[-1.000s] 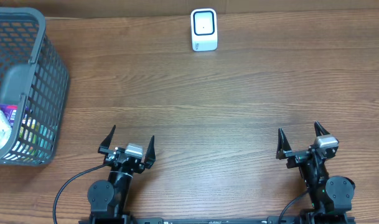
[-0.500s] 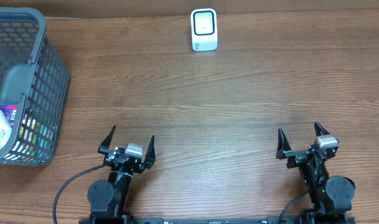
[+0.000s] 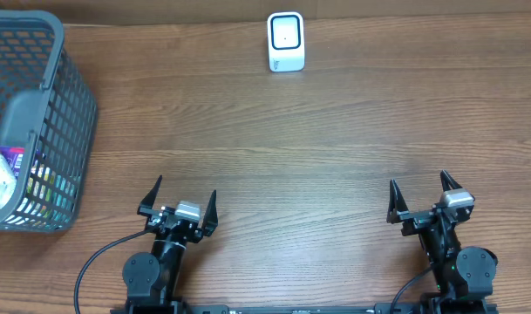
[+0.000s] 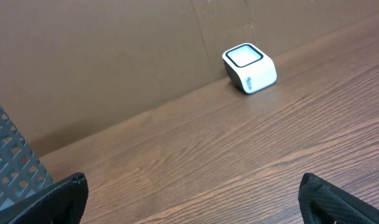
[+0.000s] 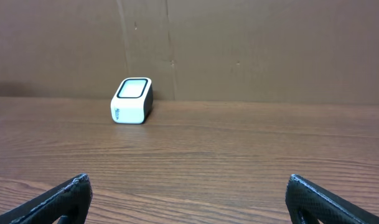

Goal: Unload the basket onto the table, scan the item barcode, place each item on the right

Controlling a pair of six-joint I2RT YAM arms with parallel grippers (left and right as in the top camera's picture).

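**Left claw** (image 3: pixel 181 197): jaws spread as wide as they go. Nothing is held and nothing is touched. It is parked well above the near edge of the worktop (image 3: pixel 291 148). In the left wrist view the 2 dark fingertips (image 4: pixel 49 198) are seen, at the bottom corners, with bare wood between them.

**Right claw** (image 3: pixel 419 190): also spread wide and empty. It is parked at the near edge, well apart from the left claw.

**Basket** (image 3: pixel 73 105): grey mesh, at the left edge of the worktop, nearer the left claw than the right.

**Items** (image 3: pixel 2 173): seen in the basket's near-left part and through the mesh. They are white and coloured packets. Their count and kind cannot be told, and no barcode can be made out.

**Scanner** (image 3: pixel 286 41): a small white box with a dark-rimmed window, set at the far edge near the middle, just before the cardboard (image 5: pixel 239 43) backing. Nothing lies in front of it.

**Step:** judged to be the very start, as no item has been lifted.

**Next move, as judged:**
- The left claw is to be brought over the basket, lowered through the open top and shut on 1 item.
- The item is then to be carried to the scanner with its barcode turned to the window.
- The mesh wall is to be cleared from above.
- The barcode's side is unknown, so a turn may be needed.
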